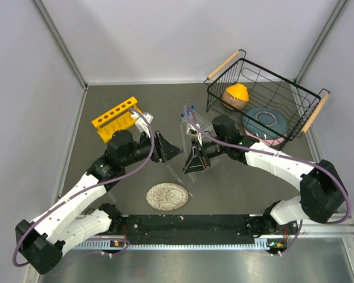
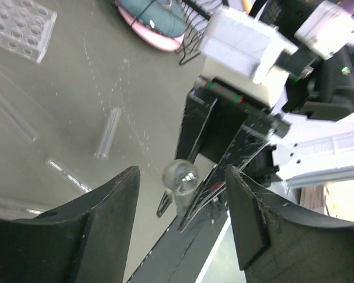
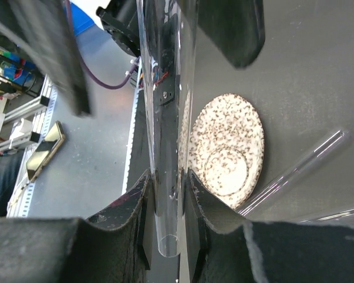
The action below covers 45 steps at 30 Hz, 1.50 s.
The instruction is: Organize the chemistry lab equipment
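My right gripper (image 3: pixel 169 175) is shut on a long clear test tube (image 3: pixel 165 118) and holds it above the table, rounded end toward the left arm. In the left wrist view that rounded end (image 2: pixel 180 175) sits between the open fingers of my left gripper (image 2: pixel 182 171), not touching them. In the top view my left gripper (image 1: pixel 168 148) and right gripper (image 1: pixel 194 162) face each other at the table's middle. The yellow six-hole rack (image 1: pixel 115 118) stands at the back left. The small clear rack (image 1: pixel 199 124) with blue-capped vials (image 1: pixel 189 112) is behind the right gripper.
Loose test tubes lie on the table (image 2: pixel 108 132) (image 2: pixel 68 174) (image 3: pixel 295 171). The round speckled disc (image 1: pixel 167 196) lies in front of the grippers. The black wire basket (image 1: pixel 262 103) with dishes stands at the back right. The clear rack also shows in the left wrist view (image 2: pixel 20 26).
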Motion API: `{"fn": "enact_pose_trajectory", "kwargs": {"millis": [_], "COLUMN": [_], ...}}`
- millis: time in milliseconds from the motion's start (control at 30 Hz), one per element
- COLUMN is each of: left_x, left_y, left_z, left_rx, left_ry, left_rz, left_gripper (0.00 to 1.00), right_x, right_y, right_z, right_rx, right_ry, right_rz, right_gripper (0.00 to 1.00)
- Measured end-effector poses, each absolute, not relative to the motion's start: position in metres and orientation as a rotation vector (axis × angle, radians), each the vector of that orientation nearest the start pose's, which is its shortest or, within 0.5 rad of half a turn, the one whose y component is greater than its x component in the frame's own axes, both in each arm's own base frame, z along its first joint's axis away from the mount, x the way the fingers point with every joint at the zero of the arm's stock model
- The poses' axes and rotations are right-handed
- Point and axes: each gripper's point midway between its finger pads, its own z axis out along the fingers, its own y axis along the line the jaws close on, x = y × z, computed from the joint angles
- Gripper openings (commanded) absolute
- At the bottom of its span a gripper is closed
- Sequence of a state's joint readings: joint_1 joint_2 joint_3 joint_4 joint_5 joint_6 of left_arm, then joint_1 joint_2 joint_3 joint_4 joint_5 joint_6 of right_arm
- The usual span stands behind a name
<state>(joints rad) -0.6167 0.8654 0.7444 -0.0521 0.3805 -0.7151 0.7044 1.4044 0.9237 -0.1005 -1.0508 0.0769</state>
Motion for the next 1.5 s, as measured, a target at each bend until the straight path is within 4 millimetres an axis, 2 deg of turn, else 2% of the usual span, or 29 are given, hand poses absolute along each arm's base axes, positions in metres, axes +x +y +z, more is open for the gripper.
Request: {"fn": "enact_pose_trajectory", "kwargs": {"millis": [67, 233, 400, 500, 600, 633, 700, 733, 833, 900, 1033, 1167, 1300, 1500], "left_x": [0.204, 0.197, 0.193, 0.192, 0.191, 0.191, 0.192, 0.192, 0.198, 0.204, 0.238, 0.296, 0.356, 0.427], "left_y": [-0.259, -0.261, -0.263, -0.263, -0.263, -0.263, -0.263, -0.262, -0.255, -0.246, -0.213, -0.157, -0.104, -0.062], "left_z": [0.264, 0.255, 0.256, 0.256, 0.255, 0.254, 0.254, 0.254, 0.252, 0.249, 0.252, 0.255, 0.242, 0.227], "left_rx": [0.227, 0.254, 0.268, 0.275, 0.277, 0.279, 0.279, 0.278, 0.260, 0.240, 0.149, 0.000, -0.101, -0.142], "left_ry": [1.953, 2.004, 2.004, 2.004, 2.005, 2.005, 2.005, 2.001, 1.996, 1.996, 1.981, 1.945, 1.947, 1.954], "left_rz": [-1.271, -1.292, -1.317, -1.321, -1.325, -1.325, -1.321, -1.314, -1.244, -1.177, -0.984, -0.746, -0.510, -0.317], "left_gripper": [0.53, 0.44, 0.19, 0.11, 0.08, 0.07, 0.06, 0.05, 0.06, 0.06, 0.06, 0.06, 0.06, 0.06], "right_x": [0.152, 0.152, 0.151, 0.150, 0.150, 0.149, 0.150, 0.152, 0.160, 0.166, 0.190, 0.217, 0.219, 0.219], "right_y": [0.331, 0.330, 0.330, 0.329, 0.329, 0.328, 0.328, 0.328, 0.324, 0.317, 0.290, 0.263, 0.260, 0.260], "right_z": [0.192, 0.192, 0.191, 0.190, 0.190, 0.189, 0.189, 0.188, 0.192, 0.198, 0.222, 0.236, 0.235, 0.233], "right_rx": [-1.291, -1.305, -1.312, -1.311, -1.313, -1.313, -1.328, -1.336, -1.373, -1.381, -1.325, -1.240, -1.247, -1.267], "right_ry": [1.798, 1.784, 1.784, 1.790, 1.795, 1.797, 1.793, 1.789, 1.754, 1.721, 1.643, 1.620, 1.614, 1.602], "right_rz": [1.563, 1.554, 1.552, 1.558, 1.560, 1.559, 1.541, 1.523, 1.427, 1.358, 1.214, 1.113, 1.097, 1.087], "right_gripper": [0.10, 0.11, 0.11, 0.13, 0.38, 0.59, 0.74, 0.85, 0.98, 0.99, 0.99, 0.99, 0.99, 0.99]}}
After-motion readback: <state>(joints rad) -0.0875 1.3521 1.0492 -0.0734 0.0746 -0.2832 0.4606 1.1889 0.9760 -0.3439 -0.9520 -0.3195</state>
